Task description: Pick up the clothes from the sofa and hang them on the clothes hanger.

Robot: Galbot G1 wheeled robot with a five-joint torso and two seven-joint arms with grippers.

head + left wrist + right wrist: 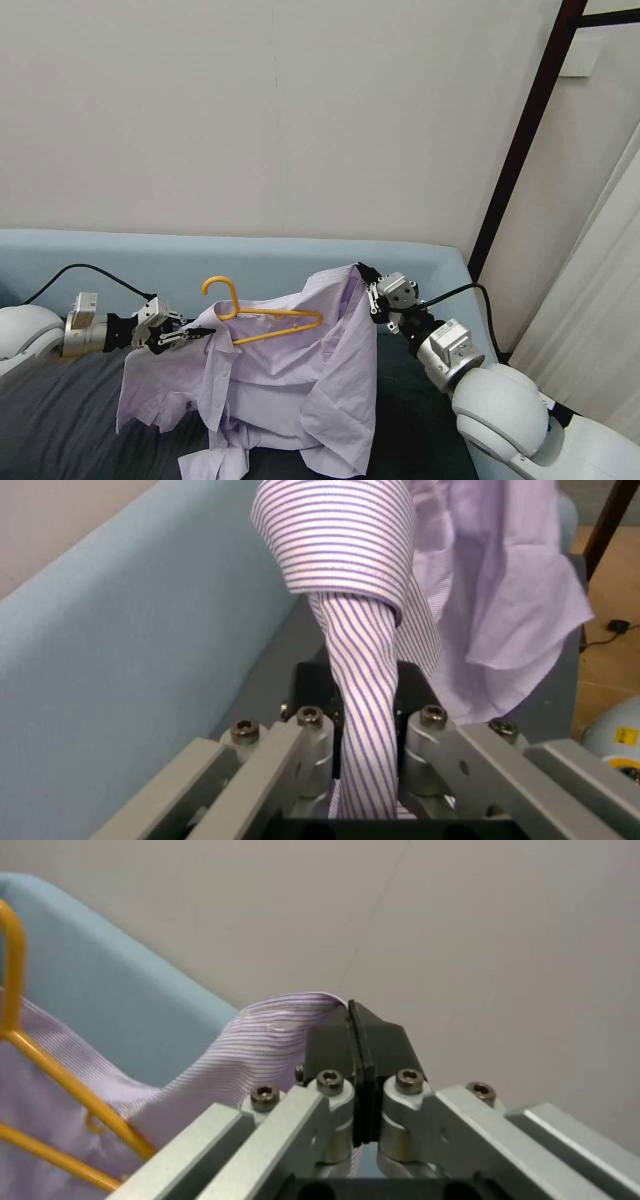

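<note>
L claw (186, 337) was over the sofa's (150, 262) L part, above the dark seat, clenched on a bunched fold of the lilac striped shirt (300, 372). In the L wrist view that fold ran straight btwn the L claw's (365, 705) pads, pinched tight, w/ a rolled, cuff-like piece of shirt (340, 540) just beyond the tips and the rest hanging farther off beside the pale blue sofa back (100, 667). R claw (366, 291) was up near the sofa's R end, close to the backrest's top edge, closed on the shirt's upper edge. R wrist view: R claw's (351, 1024) pads were pressed together w/ a thin rim of shirt (270, 1027) caught btwn them. The shirt was thus held up and spread btwn both claws, R side higher than L, its lower part drooping to the seat toward the sofa's front edge. A yellow hanger (280, 313) sat in the shirt's top, btwn the claws and nearer the L one, hook poking up in front of the backrest; its arm (70, 1087) showed against the fabric near the R claw.
</note>
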